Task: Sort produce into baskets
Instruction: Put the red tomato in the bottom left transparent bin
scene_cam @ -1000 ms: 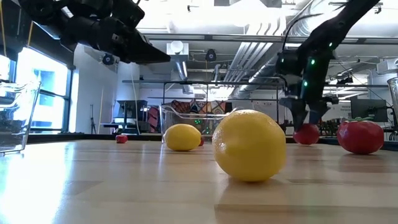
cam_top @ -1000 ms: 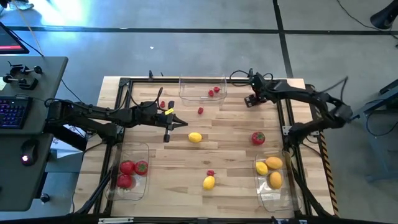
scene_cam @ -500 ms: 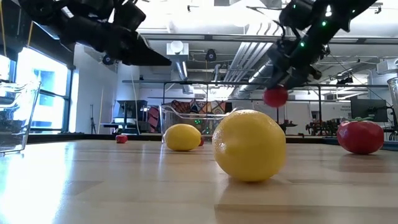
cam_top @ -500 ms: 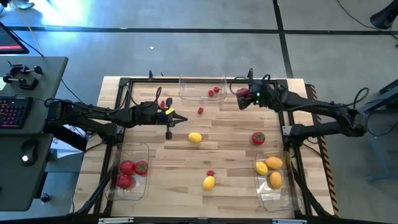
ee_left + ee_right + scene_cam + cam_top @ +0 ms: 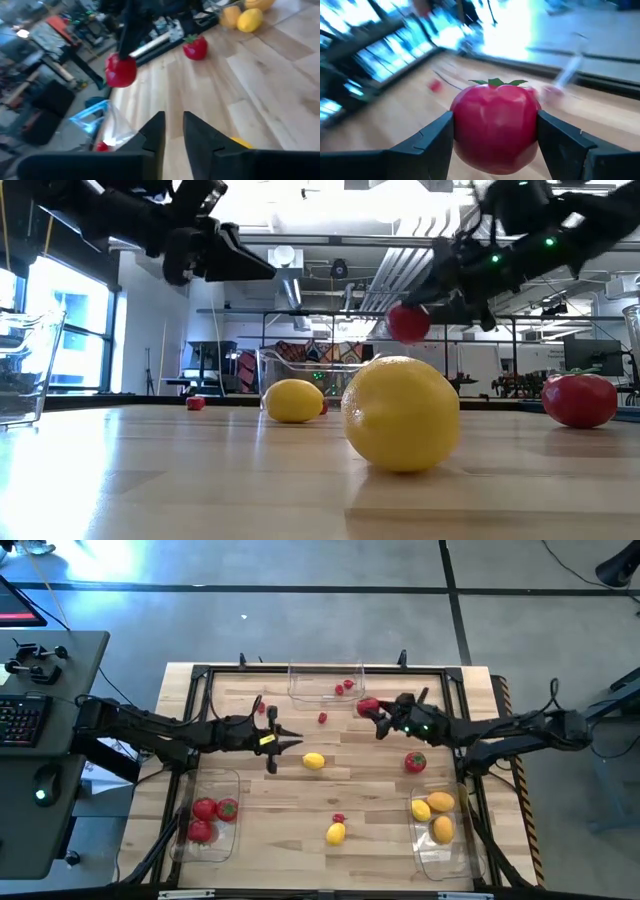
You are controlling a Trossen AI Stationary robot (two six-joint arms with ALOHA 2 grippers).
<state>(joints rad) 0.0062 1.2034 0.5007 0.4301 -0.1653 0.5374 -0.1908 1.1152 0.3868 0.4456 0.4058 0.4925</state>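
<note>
My right gripper [image 5: 376, 716] is shut on a round red tomato with a green top [image 5: 368, 707], held in the air over the far middle of the table; it also shows in the low view [image 5: 408, 323] and the left wrist view [image 5: 120, 70]. My left gripper [image 5: 291, 740] hovers empty left of a loose lemon [image 5: 314, 761], its fingers [image 5: 155, 135] almost together. Three clear bins stand on the table. The far one [image 5: 300, 692] holds small red berries, the near-left one [image 5: 228, 780] tomatoes, and the near-right one [image 5: 428, 852] yellow and orange ovals. My right gripper pinches the tomato between its two fingers [image 5: 422, 145], one on each opposite side [image 5: 462, 125]. The fingers reach in from the table's right. The tomato is lifted clear of the table, and its green top [image 5: 496, 82] shows near the middle of the right wrist view.
Loose on the wood lie a second tomato [image 5: 415, 762], a lemon [image 5: 336, 833] with a berry [image 5: 338, 818] beside it, and berries [image 5: 322, 718] [image 5: 262, 708] near the far bin. A black metal frame [image 5: 200, 675] edges the table.
My right gripper was down around the tomato on the table near the far right corner. It has lifted the tomato clear and carried it toward the table's left edge. My left gripper has turned slightly in place.
</note>
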